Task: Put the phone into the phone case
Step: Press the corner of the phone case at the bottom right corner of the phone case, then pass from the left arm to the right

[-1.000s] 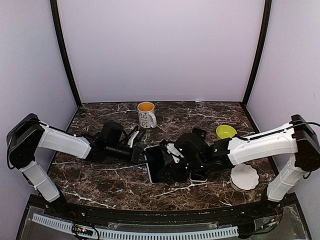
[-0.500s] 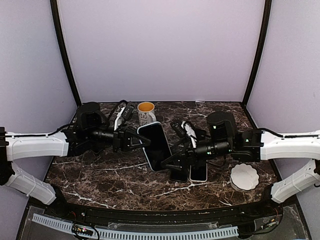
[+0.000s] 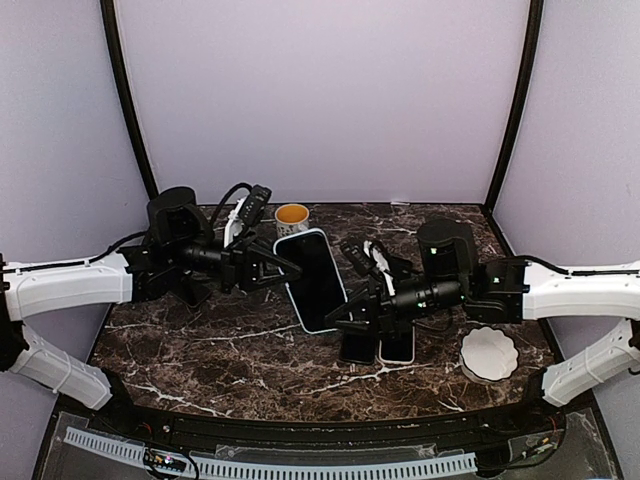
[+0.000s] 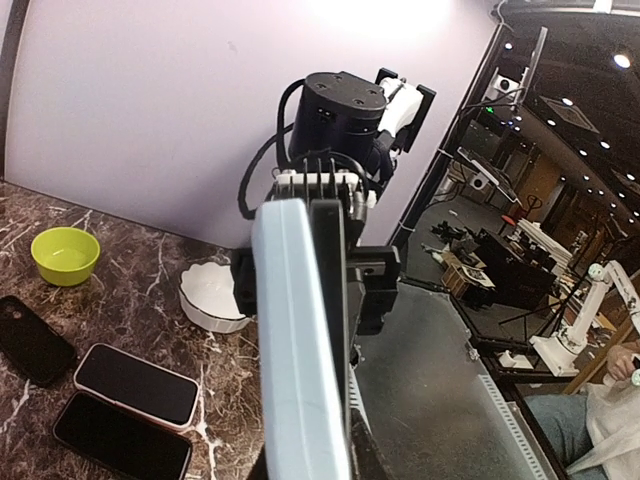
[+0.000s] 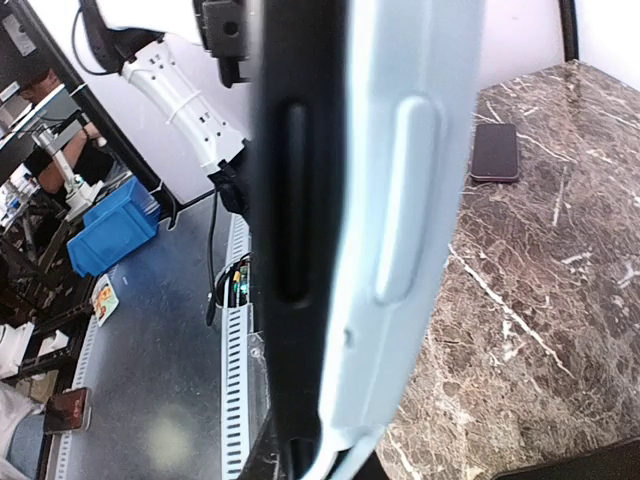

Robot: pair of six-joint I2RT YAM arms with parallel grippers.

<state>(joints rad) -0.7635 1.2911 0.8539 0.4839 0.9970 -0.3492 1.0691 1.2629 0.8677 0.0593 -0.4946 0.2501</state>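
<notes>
Phone (image 3: 315, 278): dark screen toward the overhead camera, hanging tilted in the air just in front of the mug (image 3: 291, 215) and hiding most of its side. Edge to edge with a pale blue phone case (image 4: 290, 340) in both wrist views, black slab against blue shell; fully seated or not, cannot tell. Pinched at the end nearest the mug by the left gripper (image 3: 276, 270), fingers pressed together on the edge. Met at the end farthest from the mug by the right gripper (image 3: 345, 316); clamped or merely touching, cannot tell.

Below, on the marble table (image 3: 190, 335), right of the mug and toward the arm bases: a black spare phone (image 3: 356, 348) just beside a pink-rimmed phone (image 3: 397, 346), both flat, partly covered from above by the right gripper. Farther right of the mug, a white scalloped dish (image 3: 489, 353). Seen only from the left wrist: a lime bowl (image 4: 65, 255) and a small black case (image 4: 33, 340).

Print on the mug hidden, unreadable.
</notes>
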